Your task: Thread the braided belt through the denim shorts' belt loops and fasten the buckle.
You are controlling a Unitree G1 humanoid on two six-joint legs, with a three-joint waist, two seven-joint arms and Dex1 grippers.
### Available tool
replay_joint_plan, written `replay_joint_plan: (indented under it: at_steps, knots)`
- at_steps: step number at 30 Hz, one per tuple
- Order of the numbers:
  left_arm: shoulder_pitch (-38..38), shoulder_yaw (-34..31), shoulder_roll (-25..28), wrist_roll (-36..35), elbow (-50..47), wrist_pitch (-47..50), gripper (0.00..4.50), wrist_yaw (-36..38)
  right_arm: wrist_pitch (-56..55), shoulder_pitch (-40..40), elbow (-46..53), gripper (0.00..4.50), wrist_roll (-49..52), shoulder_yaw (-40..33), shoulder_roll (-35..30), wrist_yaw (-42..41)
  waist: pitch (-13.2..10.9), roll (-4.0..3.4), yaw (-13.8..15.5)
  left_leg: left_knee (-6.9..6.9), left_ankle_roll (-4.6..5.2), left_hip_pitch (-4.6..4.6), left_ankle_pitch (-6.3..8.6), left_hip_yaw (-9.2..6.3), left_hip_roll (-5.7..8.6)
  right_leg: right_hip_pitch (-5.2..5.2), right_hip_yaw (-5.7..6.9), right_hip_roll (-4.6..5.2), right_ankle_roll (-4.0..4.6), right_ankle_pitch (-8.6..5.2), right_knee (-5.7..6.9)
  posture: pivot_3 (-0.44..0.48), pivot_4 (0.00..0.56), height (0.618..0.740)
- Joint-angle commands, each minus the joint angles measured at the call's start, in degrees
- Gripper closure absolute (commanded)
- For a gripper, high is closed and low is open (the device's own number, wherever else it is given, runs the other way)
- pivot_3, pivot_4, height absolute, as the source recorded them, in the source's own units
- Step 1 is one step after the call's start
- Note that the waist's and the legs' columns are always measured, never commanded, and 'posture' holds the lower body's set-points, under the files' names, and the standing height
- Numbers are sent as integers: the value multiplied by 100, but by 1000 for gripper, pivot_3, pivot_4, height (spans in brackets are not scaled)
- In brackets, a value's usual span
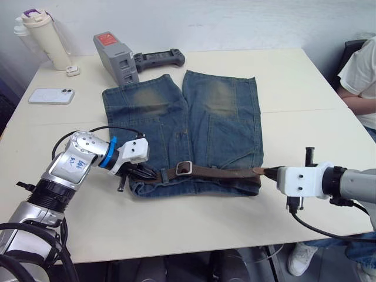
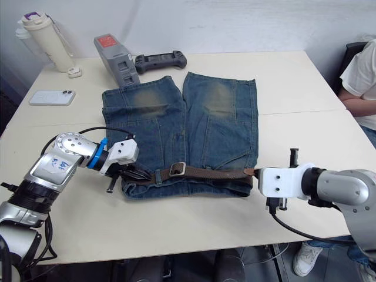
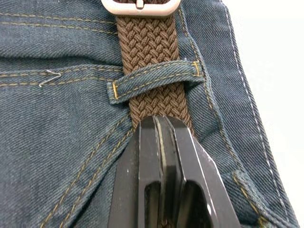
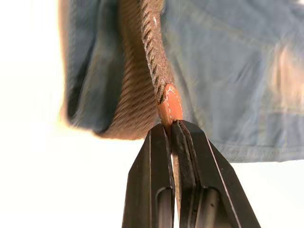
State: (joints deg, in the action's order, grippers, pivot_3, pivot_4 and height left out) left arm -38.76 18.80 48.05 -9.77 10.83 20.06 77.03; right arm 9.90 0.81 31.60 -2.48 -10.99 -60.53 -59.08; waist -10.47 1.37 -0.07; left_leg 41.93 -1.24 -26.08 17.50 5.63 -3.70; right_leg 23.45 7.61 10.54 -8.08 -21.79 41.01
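Crosswise, braided belt (image 1: 217, 171) along waistband, perhaps taut

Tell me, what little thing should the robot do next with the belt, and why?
Probably the right gripper should let go of the leather tip it pinches. The braided belt already lies along the denim shorts waistband, under a belt loop, while the left gripper pins the other end.

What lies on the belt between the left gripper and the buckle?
One belt loop crosses the belt there, between the left gripper and the buckle. The left wrist view shows it best.
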Motion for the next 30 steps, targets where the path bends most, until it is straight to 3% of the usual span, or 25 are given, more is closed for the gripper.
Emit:
replay_joint_plan:
  at_steps: [1,13,17,18,20,22,26,30]
  knots:
    - [101,66,195,308,269,75,4500,148,-290,92,-153,4464,-222,-261,-75,192,0,0,-9,0,0,0,0,0,0,0,-1,0,0,0,0,0,150,664]
    - [262,-212,351,51,16,406,4500,495,-929,-24,-918,4464,-423,-32,-36,659,0,-1,0,0,0,-2,0,0,0,1,0,0,0,0,0,0,150,664]
    - [240,-386,364,-105,-116,742,4500,477,-756,-41,-913,4464,91,-257,113,626,0,0,5,1,0,-4,0,-1,0,0,0,1,0,0,1,0,150,664]
    - [210,-466,323,-178,-150,867,4500,424,-710,-54,-909,3738,213,-343,135,614,0,0,6,2,0,-6,0,-2,0,1,1,0,0,0,1,0,150,664]
    - [106,-609,243,-377,-190,1205,4500,398,-629,-99,-910,3016,463,-472,119,508,0,0,9,6,1,-9,0,-3,1,1,2,1,0,0,2,0,150,664]
    - [24,-741,182,-572,-225,1499,4500,403,-557,-137,-913,1988,617,-552,92,427,0,0,11,8,1,-10,0,-6,0,1,4,0,0,0,6,0,150,664]
    - [-199,-1125,433,-947,-402,2013,3066,515,304,-711,-668,15,1544,-737,-89,52,-1,-1,6,12,0,-15,0,-9,0,3,4,0,0,0,8,0,150,664]
    - [-105,-1646,763,-1607,-796,2829,1339,633,1649,-853,-590,0,2747,-1116,3,-54,-1,-1,8,6,1,-18,0,-16,-2,1,11,-1,0,0,3,0,150,664]
